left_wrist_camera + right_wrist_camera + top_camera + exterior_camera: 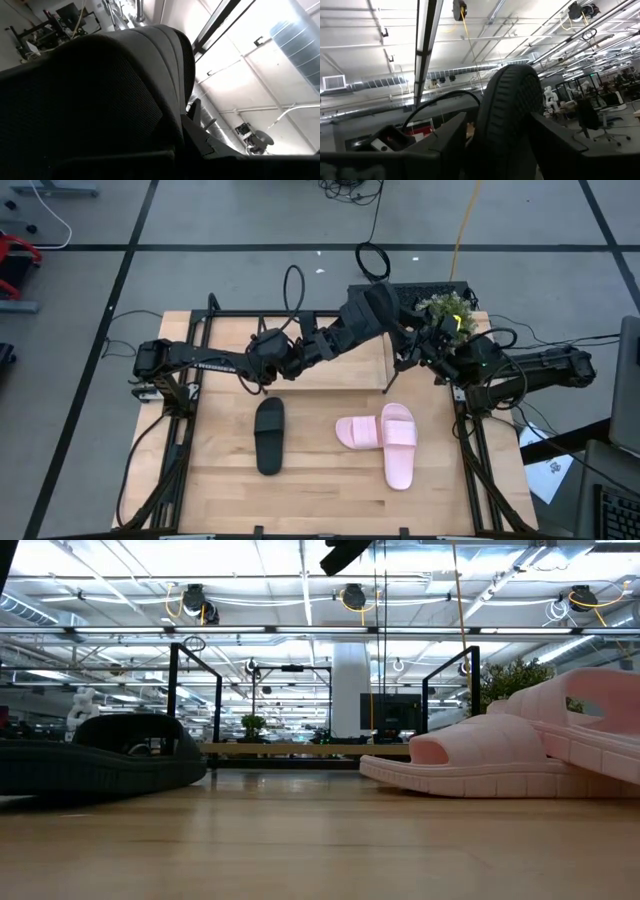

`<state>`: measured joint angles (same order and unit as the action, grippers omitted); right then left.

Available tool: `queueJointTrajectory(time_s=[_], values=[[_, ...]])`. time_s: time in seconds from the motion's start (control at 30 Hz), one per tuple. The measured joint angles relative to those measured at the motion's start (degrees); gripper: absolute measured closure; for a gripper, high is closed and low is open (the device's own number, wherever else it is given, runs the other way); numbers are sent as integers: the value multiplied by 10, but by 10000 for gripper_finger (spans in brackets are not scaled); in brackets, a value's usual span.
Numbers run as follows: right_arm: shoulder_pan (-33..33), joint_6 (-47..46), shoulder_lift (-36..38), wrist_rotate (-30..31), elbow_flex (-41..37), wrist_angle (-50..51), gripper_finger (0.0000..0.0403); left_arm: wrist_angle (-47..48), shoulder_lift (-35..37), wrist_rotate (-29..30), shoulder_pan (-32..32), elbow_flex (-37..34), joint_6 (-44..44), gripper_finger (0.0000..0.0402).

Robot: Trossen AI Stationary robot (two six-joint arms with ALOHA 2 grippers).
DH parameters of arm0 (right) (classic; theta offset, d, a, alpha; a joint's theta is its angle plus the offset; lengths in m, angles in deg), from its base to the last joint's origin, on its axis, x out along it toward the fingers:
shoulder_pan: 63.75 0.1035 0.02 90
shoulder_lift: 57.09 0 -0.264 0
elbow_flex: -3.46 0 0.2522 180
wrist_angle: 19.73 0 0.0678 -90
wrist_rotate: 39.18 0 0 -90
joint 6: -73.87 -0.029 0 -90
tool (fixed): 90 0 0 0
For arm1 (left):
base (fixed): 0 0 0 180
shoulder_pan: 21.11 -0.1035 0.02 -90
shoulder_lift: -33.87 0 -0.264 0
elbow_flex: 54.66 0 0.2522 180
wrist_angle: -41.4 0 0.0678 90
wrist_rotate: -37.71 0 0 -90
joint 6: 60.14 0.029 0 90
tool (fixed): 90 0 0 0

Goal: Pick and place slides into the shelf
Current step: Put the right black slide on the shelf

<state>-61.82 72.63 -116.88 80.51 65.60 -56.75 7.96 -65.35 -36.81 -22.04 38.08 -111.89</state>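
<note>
Right gripper (497,150) sits over the table's far right corner with its jaws apart, one finger on each side of the treaded edge of a black slide (512,115) – a sliver of gap shows on one side, so I judge it is not yet clamped. Left gripper (345,325), reached across from the left over the shelf (350,370), is shut on that same slide; the shoe fills its wrist view. The slide therefore hangs in the air above the back of the table, near the shelf's right end, carried by the left arm alone.

On the table in front of the shelf lie the other three: a second black slide (269,435) left of centre, and the two pink slides (385,438) touching each other, one leaning on the other at an angle.

This looks like a handover, and handovers are where things slip. If the left gripper lets go before the right one has a firm hold on the sole, the shoe drops – onto the shelf's thin rods or off the table's back edge. The sole is soft and rounded, so a pinch on its rim alone could let it twist or squirt out. With both arms crowded into one corner beside cables and a plant, a hasty pull could also knock the grippers together or tip the shelf
</note>
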Motion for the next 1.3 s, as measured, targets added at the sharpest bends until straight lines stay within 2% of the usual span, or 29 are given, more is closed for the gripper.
queueJointTrajectory(time_s=[0.13, 0.37, 0.7, 0.93, 1.13, 1.3], values=[[-3, 0, 0, -13, 0, 0, 261, 2, 0, -6, 0, 0, 0, 401], [-4, 9, 0, -13, 0, 0, 367, 6, 0, -18, 1, 0, 3, 400], [-4, 27, 3, -15, 0, -9, 370, 3, 0, -33, 14, 0, 5, 363], [-4, 35, 34, -23, 0, 11, 370, 0, 8, -96, 17, 0, 54, 356], [-4, 28, 74, -24, 0, 63, 370, 5, 14, -141, 17, 0, 136, 355], [-4, 15, 100, -12, 0, 100, 370, 17, 14, -169, 17, 0, 153, 355]])
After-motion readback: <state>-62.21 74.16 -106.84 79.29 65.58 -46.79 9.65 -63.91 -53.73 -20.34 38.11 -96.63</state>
